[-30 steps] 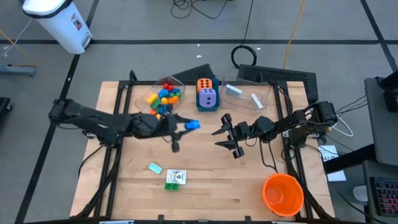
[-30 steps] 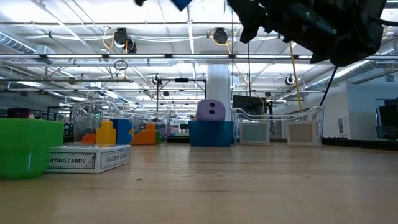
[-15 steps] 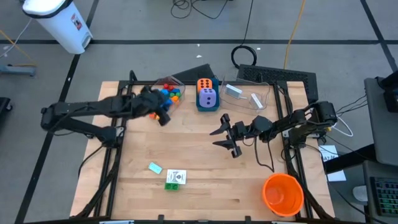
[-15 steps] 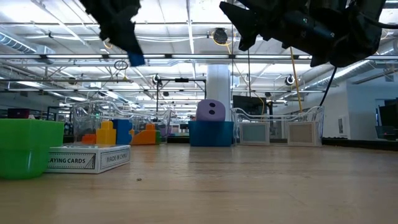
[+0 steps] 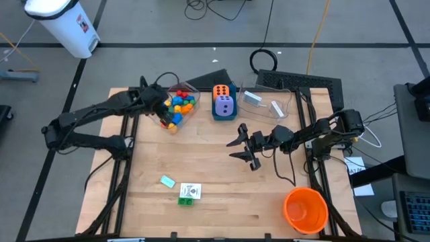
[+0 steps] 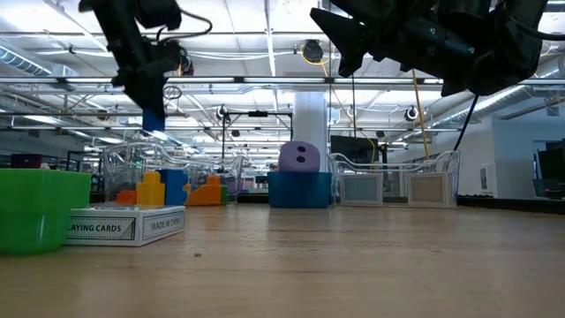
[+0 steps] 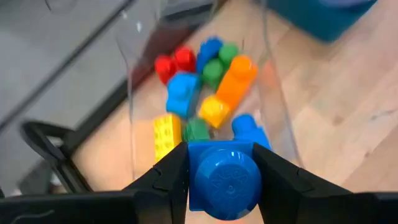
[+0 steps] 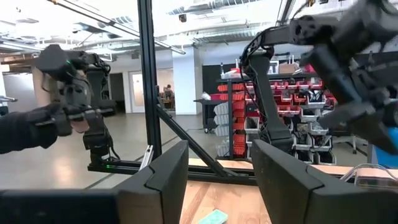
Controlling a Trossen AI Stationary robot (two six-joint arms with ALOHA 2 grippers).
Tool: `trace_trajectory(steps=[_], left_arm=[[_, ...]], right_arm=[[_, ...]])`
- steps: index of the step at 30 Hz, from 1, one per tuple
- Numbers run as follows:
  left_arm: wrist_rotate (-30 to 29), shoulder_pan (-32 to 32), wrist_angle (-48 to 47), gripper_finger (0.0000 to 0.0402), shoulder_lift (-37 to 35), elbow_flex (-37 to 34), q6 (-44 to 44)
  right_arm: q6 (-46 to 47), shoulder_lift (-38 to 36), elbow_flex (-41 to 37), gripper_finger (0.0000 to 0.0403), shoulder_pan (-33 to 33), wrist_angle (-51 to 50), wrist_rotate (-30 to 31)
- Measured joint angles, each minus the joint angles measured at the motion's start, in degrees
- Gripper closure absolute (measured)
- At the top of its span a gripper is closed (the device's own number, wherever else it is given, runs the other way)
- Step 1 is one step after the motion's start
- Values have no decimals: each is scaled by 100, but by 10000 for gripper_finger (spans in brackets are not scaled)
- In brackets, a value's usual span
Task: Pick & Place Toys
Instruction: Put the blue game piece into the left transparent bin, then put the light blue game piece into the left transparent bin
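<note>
Blue brick (image 7: 224,180) pinched in the left gripper (image 7: 219,177) above the clear tub (image 5: 176,107) near the bench's far edge; right gripper (image 5: 243,146) spread, mid-bench.

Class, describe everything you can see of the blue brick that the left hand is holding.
The blue brick looks like glossy plastic, with a round stud facing the wrist camera. The left hand is shut on it, one dark finger pressing each side. It hangs in the air above the clear tub of coloured bricks, touching nothing else.
</note>
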Motion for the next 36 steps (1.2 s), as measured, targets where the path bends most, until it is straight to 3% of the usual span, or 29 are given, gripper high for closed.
trace_trajectory(steps=[5,12,17,22,28,36], left_arm=[[479,557,292,268,-4,-591,108],[1000,1235,989,237,-28,-1534,289],[1319,1651,1541,263,-28,-1951,435],[1597,1971,1738,267,-26,-2186,519],[1757,2111,1748,227,-33,-2293,605],[1768,2111,1925,220,-24,-2302,585]], right_arm=[[0,0,0,233,0,-1,0],[0,2,0,238,0,-16,2],[-12,2,0,238,0,-16,4],[-39,4,0,238,0,-16,7],[-44,4,0,238,0,-14,18],[-44,4,0,238,-1,-16,159]])
